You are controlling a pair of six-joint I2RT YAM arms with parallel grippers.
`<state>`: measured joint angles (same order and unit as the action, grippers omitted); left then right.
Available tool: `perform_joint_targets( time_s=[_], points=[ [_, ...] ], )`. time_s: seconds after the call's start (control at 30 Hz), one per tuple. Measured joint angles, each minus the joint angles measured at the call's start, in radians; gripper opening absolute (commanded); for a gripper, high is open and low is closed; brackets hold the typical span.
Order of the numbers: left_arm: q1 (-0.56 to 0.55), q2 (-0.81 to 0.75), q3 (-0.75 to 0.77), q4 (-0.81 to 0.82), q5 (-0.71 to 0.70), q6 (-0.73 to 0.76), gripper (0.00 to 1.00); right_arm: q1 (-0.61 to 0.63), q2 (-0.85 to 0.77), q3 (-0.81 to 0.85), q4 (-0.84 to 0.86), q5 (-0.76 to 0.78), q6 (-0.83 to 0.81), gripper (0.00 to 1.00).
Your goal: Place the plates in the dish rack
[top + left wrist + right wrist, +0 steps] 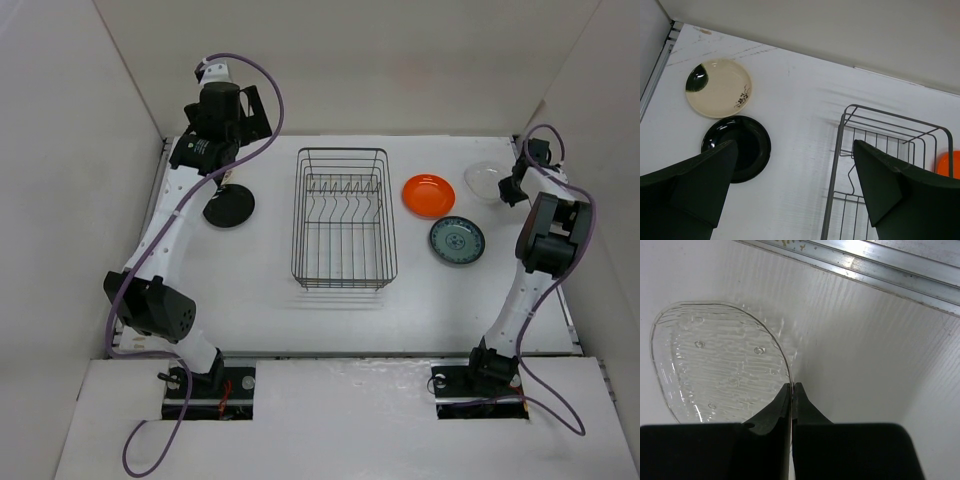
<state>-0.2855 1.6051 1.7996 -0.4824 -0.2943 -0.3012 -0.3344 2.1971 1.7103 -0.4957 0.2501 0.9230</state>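
The wire dish rack (pixel 343 218) stands mid-table with nothing in it; its corner also shows in the left wrist view (pixel 840 150). The black plate (pixel 228 207) lies to its left, and the cream plate (pixel 718 87) lies beyond it, hidden under the arm in the top view. The orange plate (pixel 428 195) and the teal patterned plate (pixel 457 240) lie right of the rack. My left gripper (pixel 794 145) is open and empty, above the table between the black plate (pixel 737 147) and the rack. My right gripper (pixel 791 385) is shut on the rim of a clear glass plate (pixel 715 365) at the far right.
White walls close in the table on the left, back and right. A metal rail (pixel 880 270) runs along the table's edge just beyond the clear glass plate (pixel 484 180). The orange plate's edge (pixel 946 165) shows past the rack in the left wrist view.
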Motion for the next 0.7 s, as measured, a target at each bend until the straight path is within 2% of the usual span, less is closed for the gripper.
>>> perform_joint_targets(
  time_s=[0.23, 0.4, 0.57, 0.7],
  points=[
    [0.000, 0.000, 0.000, 0.000, -0.002, -0.004, 1.00, 0.000, -0.034, -0.031, 0.005, -0.005, -0.004, 0.00],
    [0.000, 0.000, 0.000, 0.000, -0.007, -0.012, 1.00, 0.030, -0.162, -0.032, -0.034, 0.067, -0.058, 0.00],
    [0.000, 0.000, 0.000, 0.000, -0.043, -0.015, 1.00, 0.163, -0.407, -0.020, -0.058, 0.247, -0.154, 0.00],
    [0.036, 0.026, 0.015, -0.004, -0.053, -0.017, 1.00, 0.359, -0.598, -0.018, -0.044, 0.419, -0.284, 0.00]
  ],
)
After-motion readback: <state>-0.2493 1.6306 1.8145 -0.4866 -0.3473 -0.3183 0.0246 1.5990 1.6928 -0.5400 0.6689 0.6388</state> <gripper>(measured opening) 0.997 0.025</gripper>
